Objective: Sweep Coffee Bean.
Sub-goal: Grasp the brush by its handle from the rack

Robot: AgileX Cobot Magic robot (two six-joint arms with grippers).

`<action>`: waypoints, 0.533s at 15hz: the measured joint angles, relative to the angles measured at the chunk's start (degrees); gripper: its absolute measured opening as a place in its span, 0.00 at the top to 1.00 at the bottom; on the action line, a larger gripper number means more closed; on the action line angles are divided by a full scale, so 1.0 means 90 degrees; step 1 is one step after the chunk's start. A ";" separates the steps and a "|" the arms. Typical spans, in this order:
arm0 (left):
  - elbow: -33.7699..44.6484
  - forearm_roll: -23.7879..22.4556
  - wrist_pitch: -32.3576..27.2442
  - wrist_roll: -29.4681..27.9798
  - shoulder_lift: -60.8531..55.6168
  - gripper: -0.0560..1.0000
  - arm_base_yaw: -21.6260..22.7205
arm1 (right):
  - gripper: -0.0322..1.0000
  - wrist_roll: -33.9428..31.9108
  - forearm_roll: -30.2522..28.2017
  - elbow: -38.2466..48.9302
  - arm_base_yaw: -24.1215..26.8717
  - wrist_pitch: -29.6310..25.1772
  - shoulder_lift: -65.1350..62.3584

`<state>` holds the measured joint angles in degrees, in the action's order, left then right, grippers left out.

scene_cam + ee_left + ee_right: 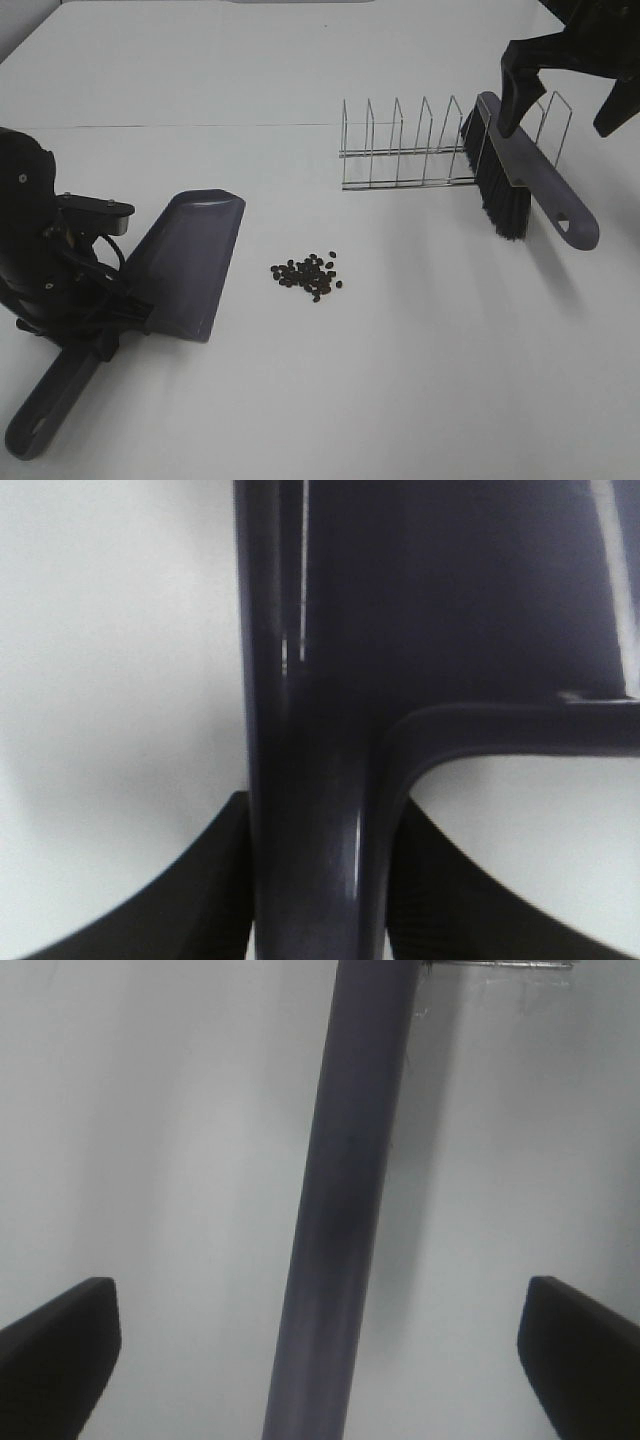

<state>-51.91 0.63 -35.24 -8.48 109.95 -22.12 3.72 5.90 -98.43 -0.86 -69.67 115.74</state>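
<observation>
Left pincer (108, 335): mine, nearest the front, clamped tight on the handle of the dark grey plastic dustpan (190, 260).
Dustpan: its blade rests on the white table (400, 390), at my left.
Beans: the small loose pile of tiny dark oval coffee beans (308, 275) lies mid-table, near the dustpan's long edge but apart from it.
Brush: the dark grey plastic hand brush with black bristles (510, 170) leans on the thin silver wire rack (400, 150), farther back at my right.
Right pincer (565, 100): spread wide, gripping nothing; it hangs over the brush handle, with both fingers clear of it.
</observation>
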 joint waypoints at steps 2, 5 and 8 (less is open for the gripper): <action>0.0000 0.0006 -0.0006 0.0006 0.0000 0.65 0.0000 | 0.02 0.0013 0.0140 -0.0662 0.0000 0.0000 0.0828; 0.0000 0.0006 -0.0006 0.0006 0.0000 0.65 0.0000 | 0.02 0.0019 0.0166 -0.1662 0.0000 0.0000 0.1891; 0.0000 0.0013 -0.0013 0.0006 0.0000 0.65 0.0000 | 0.02 0.0019 0.0172 -0.1986 0.0000 0.0000 0.2266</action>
<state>-51.91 0.74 -35.35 -8.42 109.95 -22.12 3.90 7.45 -116.31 -0.86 -69.67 136.13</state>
